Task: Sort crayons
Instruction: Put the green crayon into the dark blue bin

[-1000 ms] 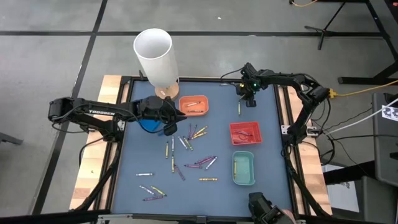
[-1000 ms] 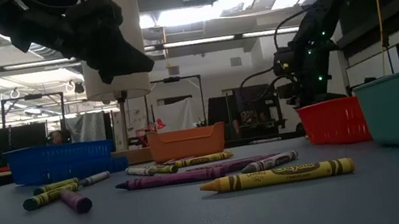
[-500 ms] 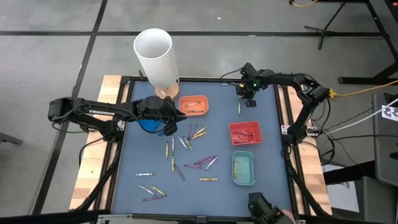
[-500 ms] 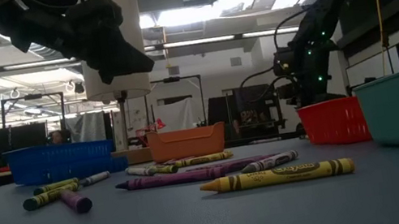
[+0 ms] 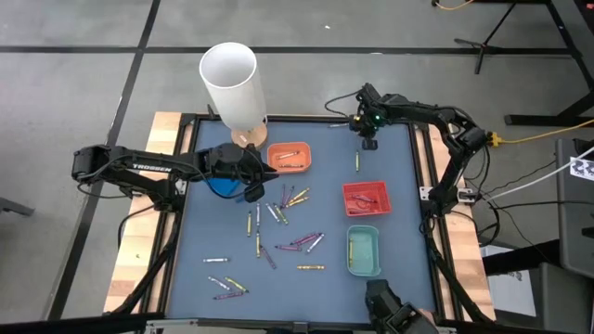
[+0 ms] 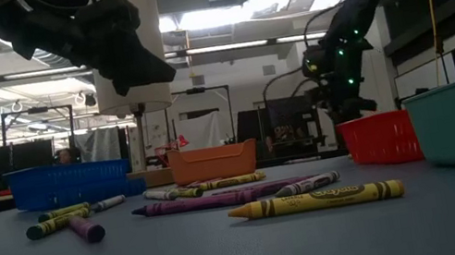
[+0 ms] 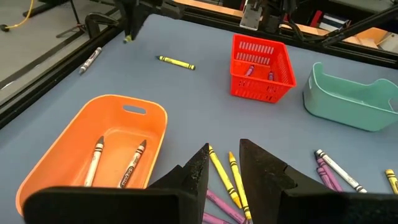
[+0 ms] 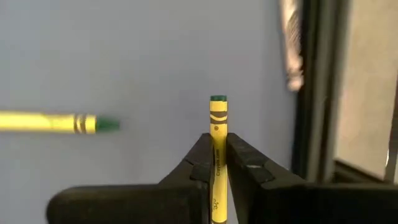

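Several crayons [image 5: 278, 218] lie scattered on the blue table mat. My right gripper [image 5: 368, 130] is at the far edge, shut on a yellow-wrapped crayon with a green tip [image 8: 217, 121]. A like crayon [image 5: 356, 161] lies on the mat close by; it also shows in the right wrist view [image 8: 56, 122]. My left gripper [image 7: 225, 167] is open and empty. It hovers over the crayons beside the orange tray [image 7: 93, 152], which holds two crayons. My right gripper pinches the crayon's wrapped shaft [image 8: 217, 144] between its two fingers. The crayon lies along the fingers, and its green tip [image 8: 218, 99] sticks out past the fingertips. The fingers point down from above. The crayon is lifted clear of the mat.
A blue tray [image 5: 221, 186] sits under my left arm. A red tray [image 5: 366, 199] and a teal tray [image 5: 363, 250] stand at the right. A tall white cylinder [image 5: 232, 83] stands at the far edge. A pale crayon [image 7: 90, 59] lies by the table's black frame.
My right gripper has gone up and toward the table's far edge, away from the crayon lying on the mat.
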Controlling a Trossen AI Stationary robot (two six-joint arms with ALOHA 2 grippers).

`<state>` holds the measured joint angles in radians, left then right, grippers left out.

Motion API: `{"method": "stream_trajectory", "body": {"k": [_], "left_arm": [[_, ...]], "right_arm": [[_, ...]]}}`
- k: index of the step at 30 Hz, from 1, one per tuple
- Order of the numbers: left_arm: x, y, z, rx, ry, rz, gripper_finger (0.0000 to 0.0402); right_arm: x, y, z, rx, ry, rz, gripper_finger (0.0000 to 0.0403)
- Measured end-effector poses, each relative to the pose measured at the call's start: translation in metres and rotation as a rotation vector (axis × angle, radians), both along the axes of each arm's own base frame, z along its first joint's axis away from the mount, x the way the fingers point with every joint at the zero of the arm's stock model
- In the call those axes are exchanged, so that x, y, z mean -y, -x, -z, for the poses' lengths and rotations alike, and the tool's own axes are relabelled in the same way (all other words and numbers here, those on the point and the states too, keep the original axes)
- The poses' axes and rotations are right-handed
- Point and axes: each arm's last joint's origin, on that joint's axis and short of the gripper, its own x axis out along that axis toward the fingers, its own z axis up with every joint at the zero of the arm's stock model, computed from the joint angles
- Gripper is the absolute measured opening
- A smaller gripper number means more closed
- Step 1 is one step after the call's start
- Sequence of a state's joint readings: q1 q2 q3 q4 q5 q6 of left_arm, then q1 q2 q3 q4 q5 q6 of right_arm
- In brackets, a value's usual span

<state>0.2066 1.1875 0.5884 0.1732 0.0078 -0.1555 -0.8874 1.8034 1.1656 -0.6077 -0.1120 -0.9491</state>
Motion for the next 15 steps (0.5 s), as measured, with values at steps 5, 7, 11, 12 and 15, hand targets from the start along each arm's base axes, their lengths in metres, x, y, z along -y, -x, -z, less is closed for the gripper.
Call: {"method": "stream_trajectory", "body": {"k": [5,7,11,12,15], "left_arm": [[0.001,0.006,-0.01,0.04,-0.017,0.003,0.0074],[0.002,0.01,-0.018,0.074,-0.027,0.004,0.0074],[0.005,0.024,-0.033,0.128,-0.037,0.004,0.0074],[0.006,0.027,-0.036,0.134,-0.036,0.003,0.0074],[0.008,0.037,-0.043,0.144,-0.038,0.006,0.0074]], "right_arm": [[-0.009,-0.029,-0.021,0.062,0.034,-0.078,0.003],[-0.016,-0.043,-0.03,0.088,0.054,-0.123,0.003],[-0.036,-0.075,-0.049,0.152,0.109,-0.222,0.003],[-0.042,-0.083,-0.054,0.174,0.126,-0.248,0.003],[-0.061,-0.106,-0.066,0.243,0.177,-0.323,0.003]]}}
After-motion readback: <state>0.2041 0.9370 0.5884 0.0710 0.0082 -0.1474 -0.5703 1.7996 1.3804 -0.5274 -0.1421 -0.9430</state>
